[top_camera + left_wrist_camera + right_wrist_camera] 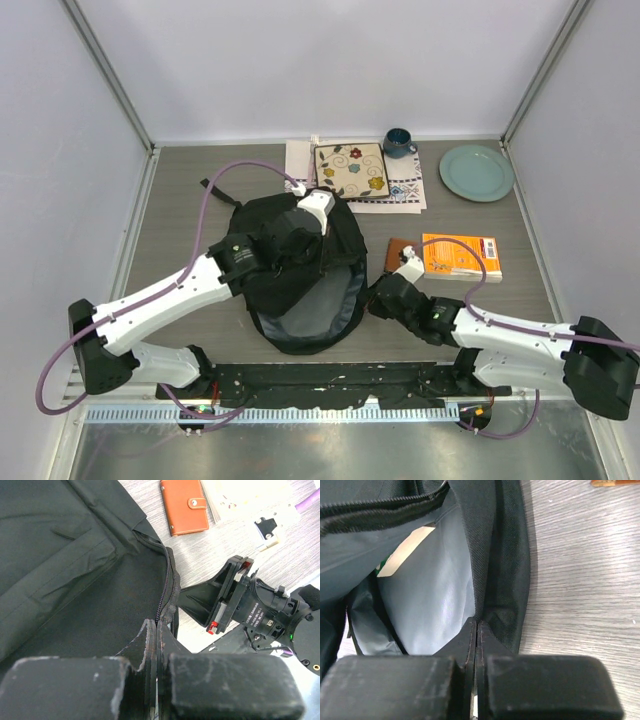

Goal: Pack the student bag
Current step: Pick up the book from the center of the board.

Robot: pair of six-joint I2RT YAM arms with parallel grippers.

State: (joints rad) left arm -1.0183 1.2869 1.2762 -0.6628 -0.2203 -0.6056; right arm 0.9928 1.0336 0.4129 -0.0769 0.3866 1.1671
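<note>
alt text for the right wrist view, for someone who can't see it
The right hand, fingers shut, pinches the rim of the open student bag, showing grey lining and a pale flat item inside. Wood-grain table lies to the right.

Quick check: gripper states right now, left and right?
Left gripper: closed, pinching the student bag at its zipper edge.
Right gripper: closed on the student bag's opening rim.
</note>
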